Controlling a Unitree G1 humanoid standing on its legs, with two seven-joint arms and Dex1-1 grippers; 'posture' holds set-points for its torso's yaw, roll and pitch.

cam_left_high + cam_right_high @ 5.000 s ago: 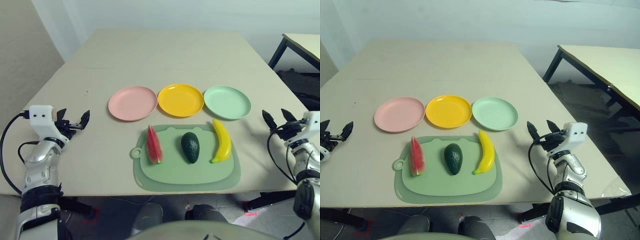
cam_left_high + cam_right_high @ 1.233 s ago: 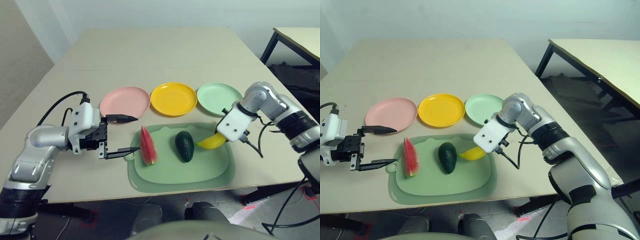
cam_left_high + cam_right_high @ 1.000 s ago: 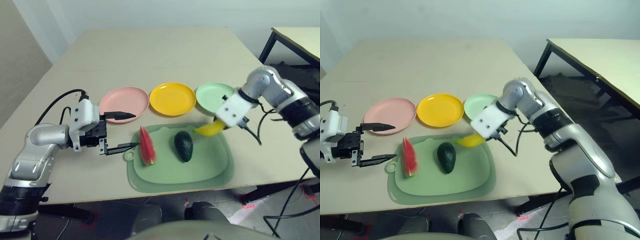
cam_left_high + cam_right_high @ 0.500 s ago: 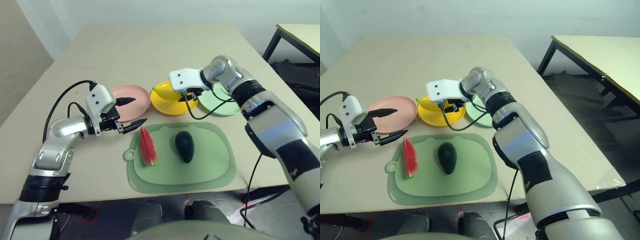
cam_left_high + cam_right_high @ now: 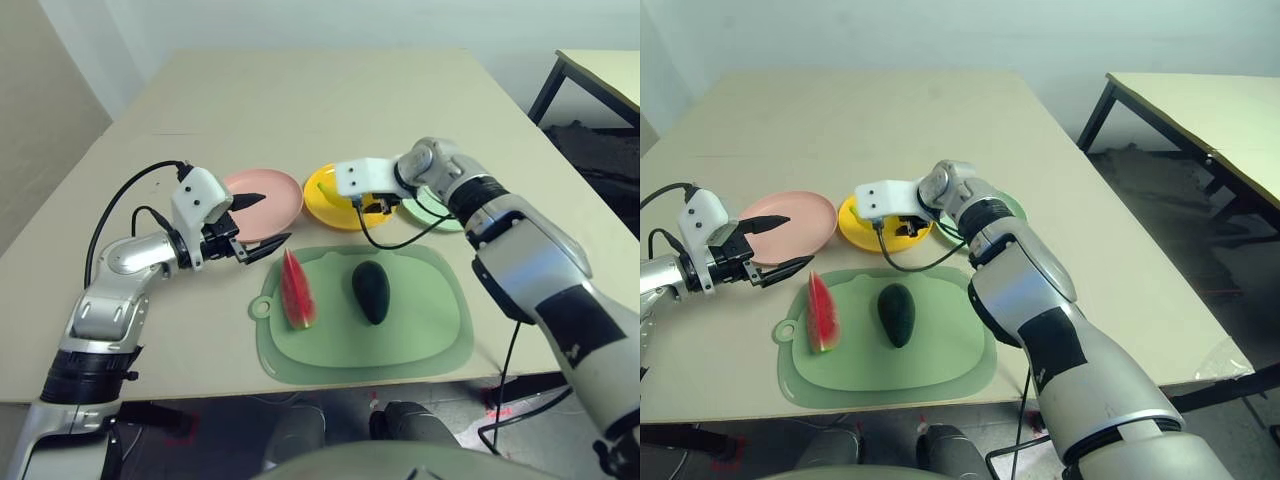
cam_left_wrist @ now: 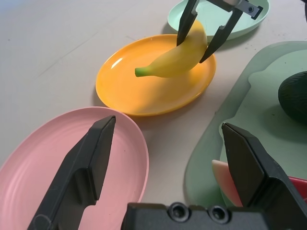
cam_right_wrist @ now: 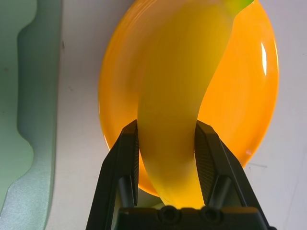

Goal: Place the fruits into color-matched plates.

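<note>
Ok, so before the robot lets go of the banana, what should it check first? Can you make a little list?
1. Banana is gripped by the right hand: ok, both fingers press its sides.
2. Banana is over the yellow plate, its matching colour: ok.
3. Banana is resting on the plate: cannot tell, it may hang just above it.
4. Yellow plate has nothing else in it: ok.
5. Left hand is out of the way: ok, it is open by the pink plate, apart from the banana.
6. Watermelon wedge and avocado are in plates: not ok, both lie on the green mat.
</note>
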